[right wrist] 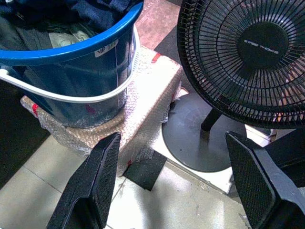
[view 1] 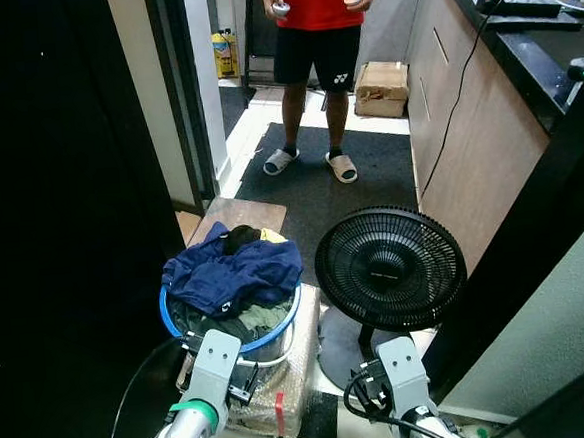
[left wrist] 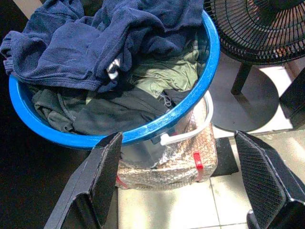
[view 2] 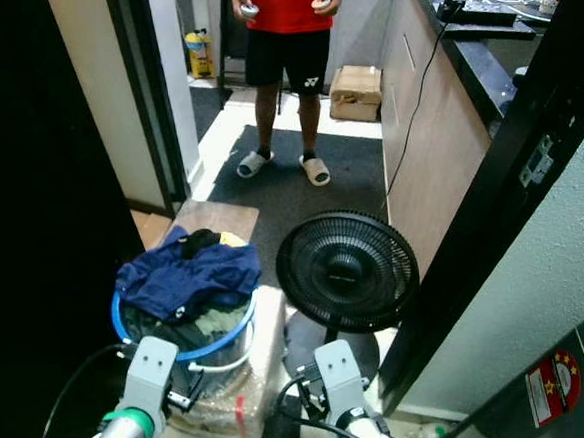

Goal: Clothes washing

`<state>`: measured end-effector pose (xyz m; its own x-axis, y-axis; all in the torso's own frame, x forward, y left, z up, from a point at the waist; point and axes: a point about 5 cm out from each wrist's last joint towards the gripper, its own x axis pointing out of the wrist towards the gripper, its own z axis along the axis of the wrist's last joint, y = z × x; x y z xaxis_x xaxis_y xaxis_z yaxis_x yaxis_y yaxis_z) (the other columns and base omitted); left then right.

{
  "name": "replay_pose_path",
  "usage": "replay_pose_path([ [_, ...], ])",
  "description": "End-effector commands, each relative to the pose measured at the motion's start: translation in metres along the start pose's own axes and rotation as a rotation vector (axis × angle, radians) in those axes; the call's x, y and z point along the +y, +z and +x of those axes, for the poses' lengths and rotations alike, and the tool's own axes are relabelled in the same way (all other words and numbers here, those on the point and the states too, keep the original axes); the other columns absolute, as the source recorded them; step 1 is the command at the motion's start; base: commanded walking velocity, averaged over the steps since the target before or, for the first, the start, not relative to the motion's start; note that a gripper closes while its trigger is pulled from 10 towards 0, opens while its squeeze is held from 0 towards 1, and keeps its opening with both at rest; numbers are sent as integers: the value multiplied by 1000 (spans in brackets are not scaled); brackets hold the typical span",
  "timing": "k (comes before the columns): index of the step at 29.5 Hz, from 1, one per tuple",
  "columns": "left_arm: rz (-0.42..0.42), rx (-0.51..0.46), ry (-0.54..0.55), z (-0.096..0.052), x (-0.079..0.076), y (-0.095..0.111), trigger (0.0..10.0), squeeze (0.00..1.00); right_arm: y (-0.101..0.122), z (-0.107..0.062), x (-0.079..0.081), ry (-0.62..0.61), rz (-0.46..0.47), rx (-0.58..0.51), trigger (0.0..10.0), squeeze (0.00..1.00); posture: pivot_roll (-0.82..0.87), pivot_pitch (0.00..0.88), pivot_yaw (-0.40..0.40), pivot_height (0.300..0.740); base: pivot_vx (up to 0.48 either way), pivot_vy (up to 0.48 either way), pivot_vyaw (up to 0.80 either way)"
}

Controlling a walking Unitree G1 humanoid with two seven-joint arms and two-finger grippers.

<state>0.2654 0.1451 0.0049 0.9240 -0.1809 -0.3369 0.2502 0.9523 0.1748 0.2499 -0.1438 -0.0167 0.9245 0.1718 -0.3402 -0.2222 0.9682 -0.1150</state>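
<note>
A blue bucket [view 1: 175,320] full of clothes stands on a bubble-wrapped block [view 1: 283,380] just ahead of me. A dark blue garment [view 1: 231,273] lies heaped on top, with green and dark clothes [left wrist: 157,78] under it. My left gripper [left wrist: 183,183] is open and hovers just short of the bucket's near rim [left wrist: 157,125]. My right gripper [right wrist: 174,183] is open too, held well above the floor just in front of the fan. Both wrists [view 1: 214,360] show at the bottom of the eye views.
A black floor fan [view 1: 389,267] stands right of the bucket. A person in a red shirt [view 1: 316,67] stands on the dark mat [view 1: 300,193] down the corridor. A wooden counter [view 1: 465,117] runs along the right, a cardboard box [view 1: 381,87] at its foot. A dark doorway [view 1: 60,195] sits left.
</note>
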Motion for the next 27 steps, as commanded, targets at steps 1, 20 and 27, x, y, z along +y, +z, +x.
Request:
replay_pose_path([
  [1,4,27,13,0,2,-6,10000,0,-1,0,3,18,-13,2,10000,0,46,0,21,740,0,0,0],
  [20,28,33,22,5,4,-3,10000,0,3,4,10,26,-20,-12,10000,0,48,0,30,740,0,0,0],
  [27,31,72,-6,2,4,-14,10000,0,-6,2,9,18,-39,40,10000,0,57,0,25,740,0,0,0],
])
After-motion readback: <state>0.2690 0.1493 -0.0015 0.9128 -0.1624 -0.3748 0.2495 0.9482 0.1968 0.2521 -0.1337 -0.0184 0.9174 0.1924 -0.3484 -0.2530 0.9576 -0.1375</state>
